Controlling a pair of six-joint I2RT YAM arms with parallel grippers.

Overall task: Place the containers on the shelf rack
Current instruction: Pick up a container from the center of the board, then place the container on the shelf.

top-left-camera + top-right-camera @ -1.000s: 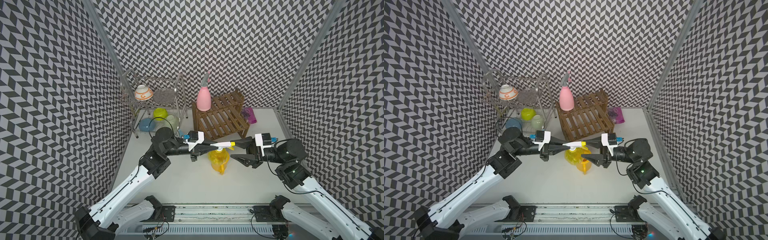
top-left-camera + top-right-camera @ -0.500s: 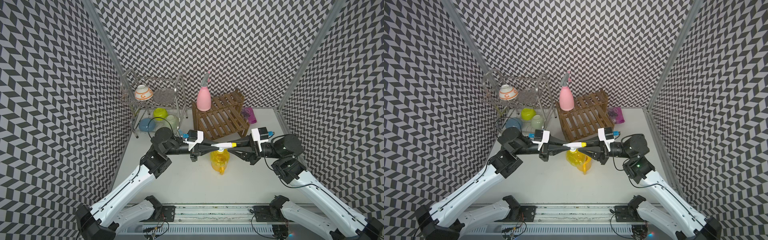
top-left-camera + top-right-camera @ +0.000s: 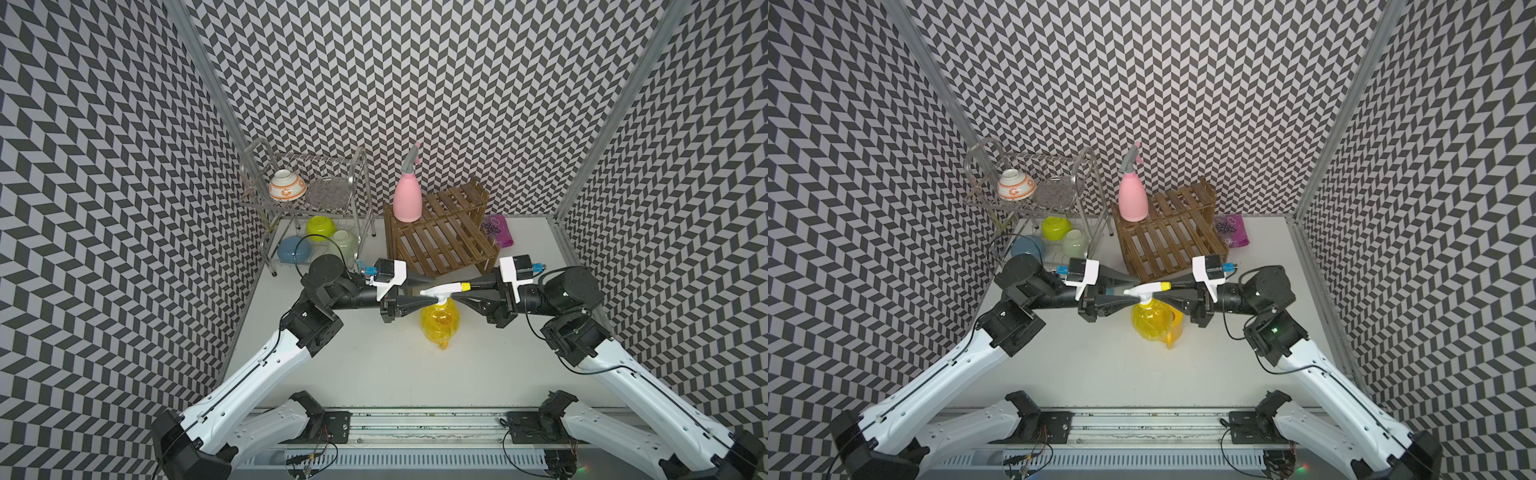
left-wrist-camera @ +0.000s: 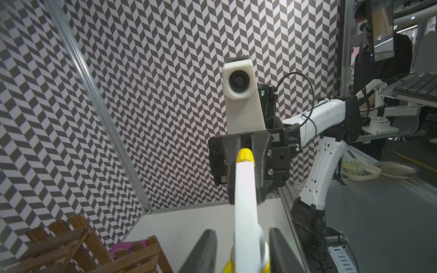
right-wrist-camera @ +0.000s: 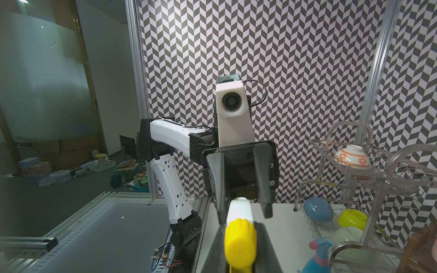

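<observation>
The translucent yellow trigger sprayer [image 3: 439,322] hangs over the table's middle between both arms. My right gripper [image 3: 461,291] is shut on the yellow nozzle [image 5: 240,241] end of its white head. My left gripper [image 4: 242,230] stands open around the head's other end, with a gap on each side. The pink spray bottle [image 3: 408,199] stands upright on the top step of the brown shelf rack [image 3: 440,237]. A blue spray bottle [image 5: 316,260] shows by the wire rack in the right wrist view. Part of the yellow watering can [image 3: 1174,329] shows under the sprayer.
A silver wire dish rack [image 3: 357,183] stands at the back left with a white-orange bowl [image 3: 287,185] on top and green [image 3: 320,227], blue [image 3: 294,249] and pale [image 3: 343,243] bowls below. A purple packet [image 3: 496,230] lies right of the shelf rack.
My right gripper came in from the right and shut on the sprayer's nozzle end. My left jaws, shut on the head before, have opened. The sprayer has stayed in place.
</observation>
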